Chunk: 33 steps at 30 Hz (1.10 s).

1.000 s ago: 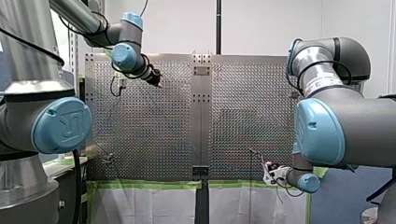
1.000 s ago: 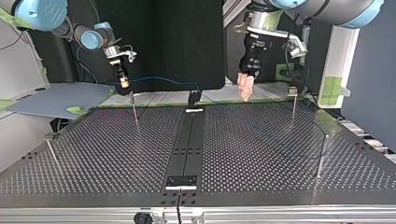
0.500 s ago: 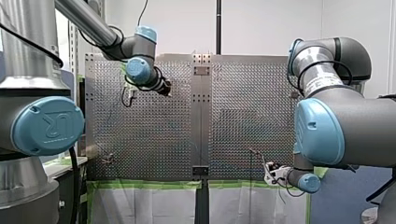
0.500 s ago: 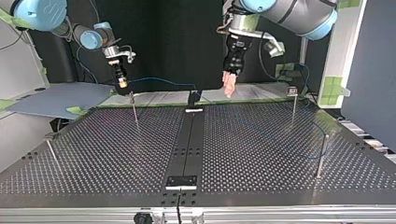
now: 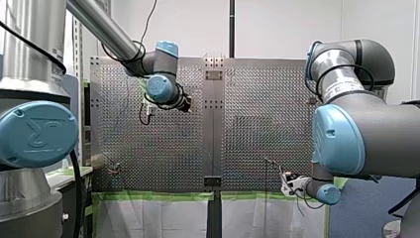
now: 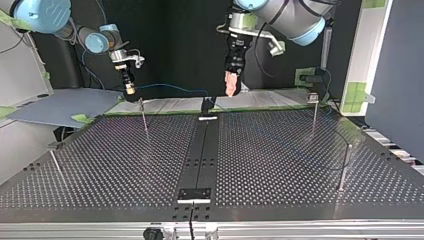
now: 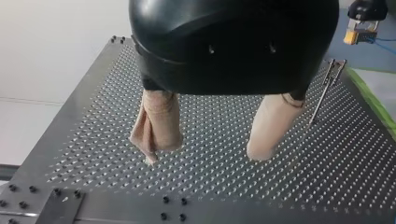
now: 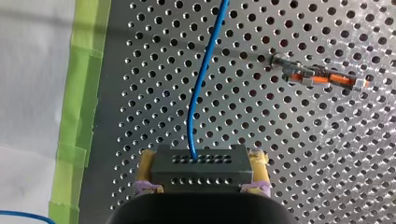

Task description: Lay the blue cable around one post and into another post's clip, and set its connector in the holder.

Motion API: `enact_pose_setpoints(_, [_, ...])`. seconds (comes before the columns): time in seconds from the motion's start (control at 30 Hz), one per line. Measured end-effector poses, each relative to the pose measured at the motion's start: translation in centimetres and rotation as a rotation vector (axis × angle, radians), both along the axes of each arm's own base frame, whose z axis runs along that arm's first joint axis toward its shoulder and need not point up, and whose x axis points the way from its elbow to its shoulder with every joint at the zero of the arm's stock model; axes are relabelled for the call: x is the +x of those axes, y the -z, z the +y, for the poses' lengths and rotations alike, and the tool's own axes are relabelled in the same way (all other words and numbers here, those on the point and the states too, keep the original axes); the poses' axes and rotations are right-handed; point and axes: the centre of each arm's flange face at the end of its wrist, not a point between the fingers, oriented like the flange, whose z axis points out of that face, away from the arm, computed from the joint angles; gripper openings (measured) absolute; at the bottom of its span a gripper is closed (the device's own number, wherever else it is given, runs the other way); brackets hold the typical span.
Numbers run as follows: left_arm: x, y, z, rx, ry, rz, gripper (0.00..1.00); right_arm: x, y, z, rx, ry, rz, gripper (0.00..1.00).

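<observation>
The left claw (image 7: 204, 156) hangs over the perforated worktop (image 7: 79, 126) with its two beige-padded fingers (image 7: 159, 121) spread wide apart. Nothing lies between them and they touch nothing. In the top view this claw (image 6: 231, 86) points down above the far edge of the worktop (image 6: 280, 165), close to the dark middle strip and clear of the surface.

The right claw (image 8: 203, 162) is closed on the grey connector (image 8: 201, 173), a block with rows of small holes, pinched by a yellow pad (image 8: 145, 163) on each side. The blue cable (image 8: 198, 98) leaves the connector's face and runs ahead of the claw over the perforated plate. It passes beside a post (image 8: 317, 78) whose clip end shows orange; cable and post are apart. In the top view the right claw (image 6: 129, 89) stands at the far edge towards the view's left, just above the tip of the thin post (image 6: 144, 116). From there the blue cable (image 6: 172, 88) stretches through the air towards the view's middle, and where it ends cannot be made out
</observation>
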Motion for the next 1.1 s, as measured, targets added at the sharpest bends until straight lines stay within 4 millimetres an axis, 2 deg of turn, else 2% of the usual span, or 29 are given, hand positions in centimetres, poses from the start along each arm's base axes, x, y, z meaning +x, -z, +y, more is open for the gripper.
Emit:
enact_pose_setpoints(0.3, [-1.3,2.9,-2.7,0.003,0.009,-0.003,1.0,0.0,0.0,0.0,0.002,0.0,0.002,0.0])
enact_pose_setpoints(0.6, [-3.3,6.1,-6.1,0.041,0.104,-0.013,1.0,0.0,0.1,0.1,0.006,0.006,0.009,0.0])
enact_pose_setpoints(0.83, [-5.5,8.7,-8.9,0.031,0.224,-0.008,1.0,0.1,0.1,0.1,0.006,0.007,0.014,0.0])
enact_pose_setpoints(1.1, [-8.4,11.7,-11.0,0.024,0.348,0.009,1.0,0.2,0.1,0.2,0.009,0.008,0.02,0.0])
